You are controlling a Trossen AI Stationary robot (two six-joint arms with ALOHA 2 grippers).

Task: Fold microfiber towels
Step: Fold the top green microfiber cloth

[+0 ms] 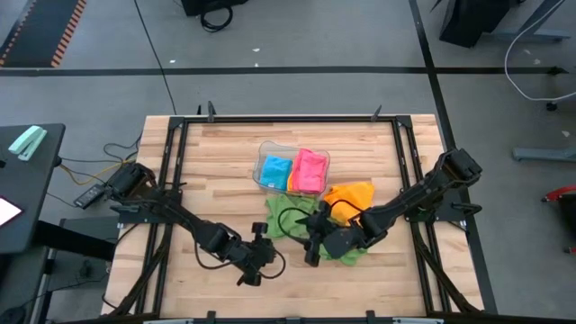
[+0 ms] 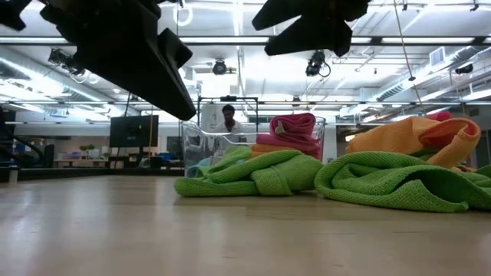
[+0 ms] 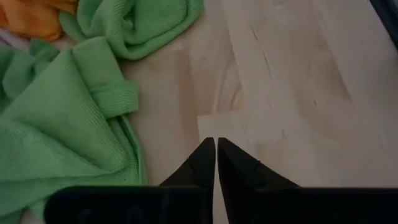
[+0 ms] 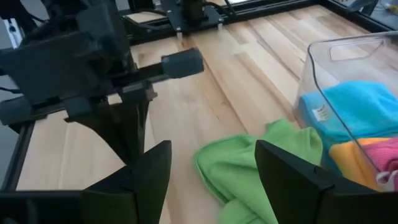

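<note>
Microfiber towels: green ones (image 1: 290, 216) crumpled mid-table beside an orange one (image 1: 351, 195), blue (image 1: 275, 171) and pink (image 1: 310, 170) folded in the clear tray (image 1: 266, 148). Left gripper (image 3: 216, 152) shut, empty, over bare wood. Right gripper (image 4: 211, 171) partly open, empty, above the green.

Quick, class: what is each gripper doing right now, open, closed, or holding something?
Left gripper: closed, empty, over bare table.
Right gripper: open, holding nothing, above a green towel.
</note>
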